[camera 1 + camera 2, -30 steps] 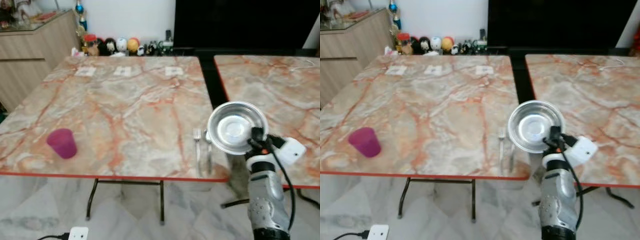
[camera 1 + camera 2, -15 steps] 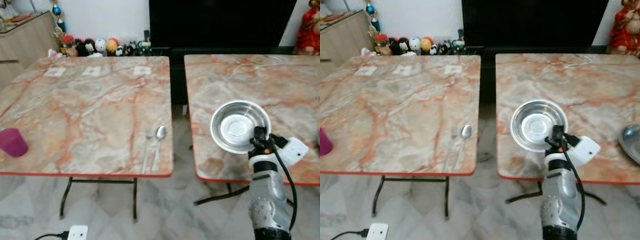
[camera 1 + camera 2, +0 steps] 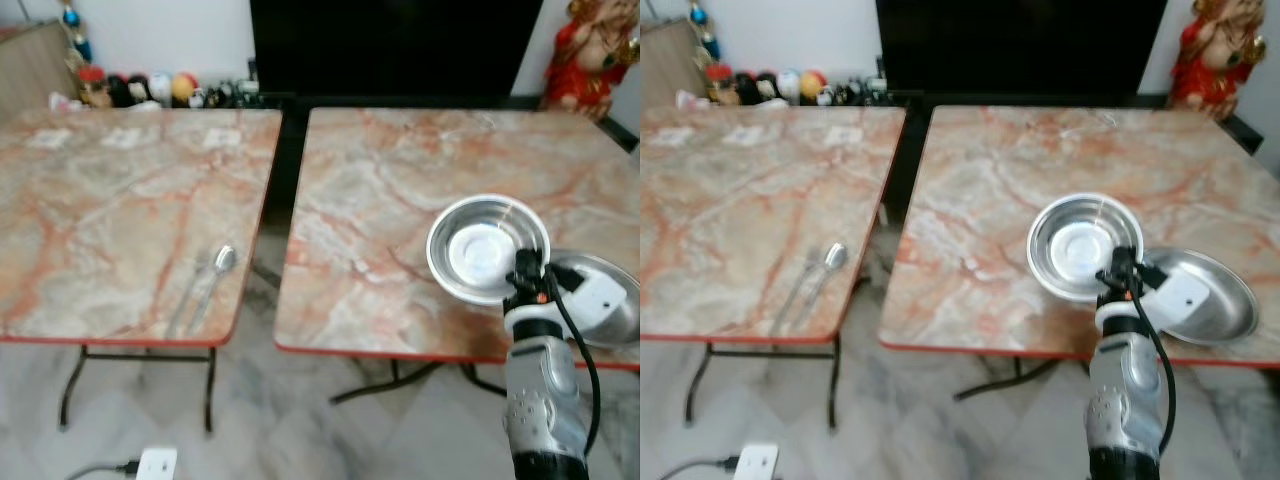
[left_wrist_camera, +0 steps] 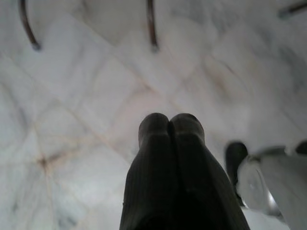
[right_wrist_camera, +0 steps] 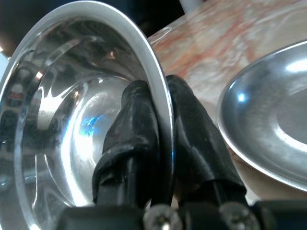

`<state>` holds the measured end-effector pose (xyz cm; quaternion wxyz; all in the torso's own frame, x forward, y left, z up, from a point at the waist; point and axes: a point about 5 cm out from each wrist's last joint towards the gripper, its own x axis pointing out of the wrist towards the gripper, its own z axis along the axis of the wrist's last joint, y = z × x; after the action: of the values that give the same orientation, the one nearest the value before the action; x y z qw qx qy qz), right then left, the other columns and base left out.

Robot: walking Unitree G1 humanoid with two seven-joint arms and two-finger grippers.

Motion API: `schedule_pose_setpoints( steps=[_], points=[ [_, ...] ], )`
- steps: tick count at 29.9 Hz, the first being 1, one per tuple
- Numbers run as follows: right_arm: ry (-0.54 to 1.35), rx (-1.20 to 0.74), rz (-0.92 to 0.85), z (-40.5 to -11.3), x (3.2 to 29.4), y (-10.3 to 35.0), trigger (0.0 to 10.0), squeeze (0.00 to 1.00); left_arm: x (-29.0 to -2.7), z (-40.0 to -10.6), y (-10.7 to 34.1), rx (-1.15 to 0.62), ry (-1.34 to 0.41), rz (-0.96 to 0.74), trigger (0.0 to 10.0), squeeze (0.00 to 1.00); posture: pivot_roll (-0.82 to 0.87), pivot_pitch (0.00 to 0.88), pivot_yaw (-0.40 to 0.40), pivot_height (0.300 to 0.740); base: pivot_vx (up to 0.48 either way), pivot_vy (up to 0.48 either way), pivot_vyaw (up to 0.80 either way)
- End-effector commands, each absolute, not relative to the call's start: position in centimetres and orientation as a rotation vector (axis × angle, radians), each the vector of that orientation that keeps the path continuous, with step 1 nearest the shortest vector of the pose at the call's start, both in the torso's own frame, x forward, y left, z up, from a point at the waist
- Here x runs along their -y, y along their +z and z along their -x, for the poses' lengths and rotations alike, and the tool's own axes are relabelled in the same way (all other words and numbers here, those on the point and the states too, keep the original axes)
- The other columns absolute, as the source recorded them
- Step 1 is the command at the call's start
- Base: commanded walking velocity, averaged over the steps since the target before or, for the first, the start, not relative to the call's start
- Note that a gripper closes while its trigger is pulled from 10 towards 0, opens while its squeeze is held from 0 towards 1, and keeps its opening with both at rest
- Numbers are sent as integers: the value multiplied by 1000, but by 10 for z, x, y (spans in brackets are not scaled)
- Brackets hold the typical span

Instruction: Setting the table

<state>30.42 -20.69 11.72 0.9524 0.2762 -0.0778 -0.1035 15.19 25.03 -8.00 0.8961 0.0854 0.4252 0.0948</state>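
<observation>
Pinching the steel bowl's (image 3: 487,248) rim, right gripper (image 5: 160,124) fingers; left gripper (image 4: 169,125) fingers pressed together.

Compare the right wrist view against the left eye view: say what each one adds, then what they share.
The right wrist view gives the grip up close: the right gripper pinches the rim of the steel bowl, one finger inside it and the other outside. The left eye view gives the wider room: a spoon and fork near the edge of the left table, a red figurine and toys by the wall. Both share the bowl, the steel plate beside it and the marbled right table.
</observation>
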Motion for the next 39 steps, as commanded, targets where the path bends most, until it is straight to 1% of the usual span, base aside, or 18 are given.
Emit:
schedule_pose_setpoints(
  steps=[1,9,10,11,12,17,21,23,25,29,35,39],
  points=[
    [-220,183,-545,-305,213,124,10000,0,-252,-150,-81,-898,199,-178,10000,0,-27,1,10,740,0,-322,0],
    [-307,213,-510,-304,230,129,10000,0,-251,-150,-81,-902,198,-173,10000,0,-30,3,12,740,0,0,0],
    [-352,226,-502,-303,236,132,10000,0,-251,-150,-81,-902,197,-173,10000,0,-30,2,13,740,0,0,0],
    [-352,226,-502,-303,236,132,10000,0,-251,-150,-81,-902,197,-173,10000,0,-30,2,13,740,0,0,0],
    [-412,236,-489,-302,242,135,10000,0,-252,-151,-81,-902,197,-174,10000,0,-31,1,14,740,0,0,0],
    [-558,259,-541,-297,254,144,10000,0,-252,-151,-81,-903,194,-179,10000,0,-32,2,16,740,0,0,0],
    [-576,278,-548,-297,250,154,10000,0,-253,-152,-80,-904,190,-185,10000,0,-36,0,23,740,0,0,0],
    [-592,268,-578,-298,250,155,10000,0,-253,-152,-80,-902,189,-187,10000,0,-36,0,23,740,0,0,0],
    [-637,212,-648,-303,250,151,10000,0,-253,-155,-79,-896,187,-189,10000,0,-32,0,21,740,0,0,0],
    [-650,174,-714,-308,247,146,10000,0,-253,-156,-79,-892,184,-190,10000,0,-33,0,22,740,0,0,0],
    [-660,71,-744,-316,242,134,10000,0,-252,-157,-78,-886,177,-194,10000,0,-26,0,22,740,0,0,0],
    [-685,60,-732,-317,243,134,10000,0,-252,-157,-78,-884,177,-196,10000,0,-27,0,22,740,0,0,0]
  ],
)
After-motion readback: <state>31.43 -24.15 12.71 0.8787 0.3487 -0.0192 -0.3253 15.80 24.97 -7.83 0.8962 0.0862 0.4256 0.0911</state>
